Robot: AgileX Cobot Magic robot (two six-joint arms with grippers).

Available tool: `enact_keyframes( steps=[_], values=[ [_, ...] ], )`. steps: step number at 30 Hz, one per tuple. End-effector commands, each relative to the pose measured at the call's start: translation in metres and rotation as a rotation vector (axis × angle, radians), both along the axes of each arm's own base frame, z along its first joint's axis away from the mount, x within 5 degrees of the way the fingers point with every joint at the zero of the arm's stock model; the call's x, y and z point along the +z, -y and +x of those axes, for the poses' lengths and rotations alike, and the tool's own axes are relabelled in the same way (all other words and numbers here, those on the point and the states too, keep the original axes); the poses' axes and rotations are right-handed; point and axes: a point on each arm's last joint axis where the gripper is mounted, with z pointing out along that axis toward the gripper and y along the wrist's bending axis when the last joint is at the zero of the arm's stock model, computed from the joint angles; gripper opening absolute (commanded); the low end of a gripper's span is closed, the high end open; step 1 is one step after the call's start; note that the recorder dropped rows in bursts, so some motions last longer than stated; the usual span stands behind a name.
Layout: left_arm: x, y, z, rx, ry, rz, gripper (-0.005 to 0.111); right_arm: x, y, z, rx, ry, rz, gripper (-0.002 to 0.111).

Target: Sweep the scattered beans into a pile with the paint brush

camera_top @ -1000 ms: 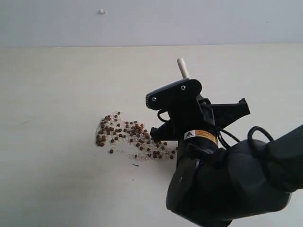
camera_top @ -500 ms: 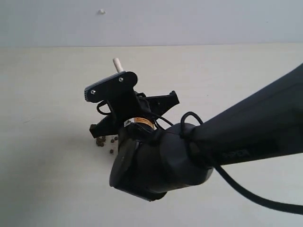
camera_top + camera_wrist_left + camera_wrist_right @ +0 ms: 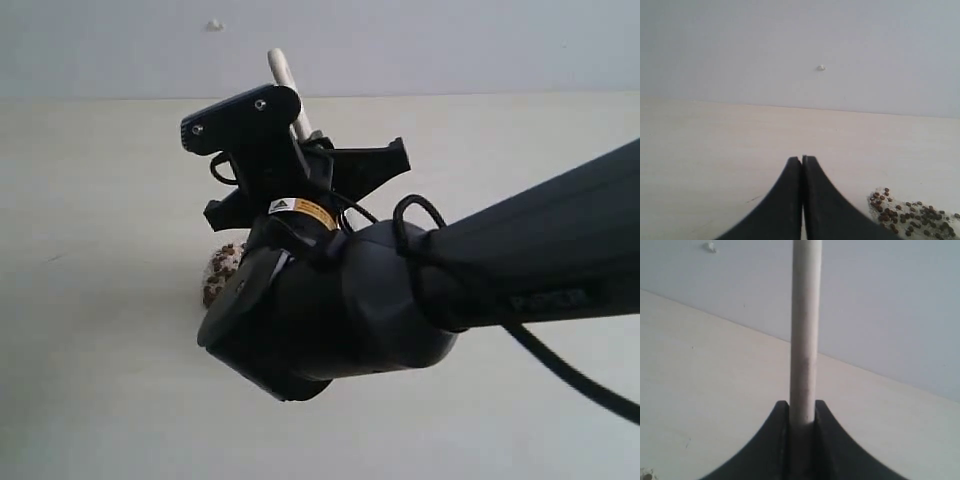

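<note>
The right tool (image 3: 802, 412) grips the paint brush (image 3: 806, 330) by its wooden handle, judged light and stiff; the left tool (image 3: 802, 162) is closed empty; the beans (image 3: 222, 268), likely prone to rolling, lie left of centre, partly behind the arm (image 3: 520, 270).

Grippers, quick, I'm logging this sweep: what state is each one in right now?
Left gripper: closed, holding nothing.
Right gripper: closed on the paint brush handle.
</note>
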Motion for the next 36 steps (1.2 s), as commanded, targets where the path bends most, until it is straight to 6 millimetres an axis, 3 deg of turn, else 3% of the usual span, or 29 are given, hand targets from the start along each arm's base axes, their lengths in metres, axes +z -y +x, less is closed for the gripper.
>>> enact_keyframes(
  steps=[1, 10, 20, 24, 31, 33, 36],
  values=[
    [-0.001, 0.0, 0.0, -0.004, 0.004, -0.005, 0.0, -0.006, -0.002, 0.002, 0.007, 0.011, -0.05, 0.0],
    [-0.001, 0.0, 0.0, -0.006, 0.004, -0.005, 0.0, -0.059, 0.0, 0.02, 0.045, -0.063, -0.117, 0.0],
    [-0.001, 0.0, 0.0, -0.006, 0.004, -0.005, 0.0, -0.062, -0.014, 0.021, 0.16, -0.086, 0.086, 0.0],
    [-0.001, 0.0, 0.0, -0.006, 0.004, -0.005, 0.0, -0.049, -0.013, 0.021, 0.148, -0.057, 0.111, 0.0],
    [-0.001, 0.0, 0.0, -0.006, 0.004, -0.005, 0.0, -0.002, -0.009, 0.018, 0.135, -0.001, 0.169, 0.0],
    [-0.001, 0.0, 0.0, -0.006, 0.004, -0.005, 0.0, 0.012, -0.002, 0.017, 0.106, 0.019, 0.079, 0.0],
    [-0.001, 0.0, 0.0, -0.006, 0.004, -0.005, 0.0, 0.016, 0.01, 0.015, 0.069, 0.025, -0.089, 0.0]
  ],
)
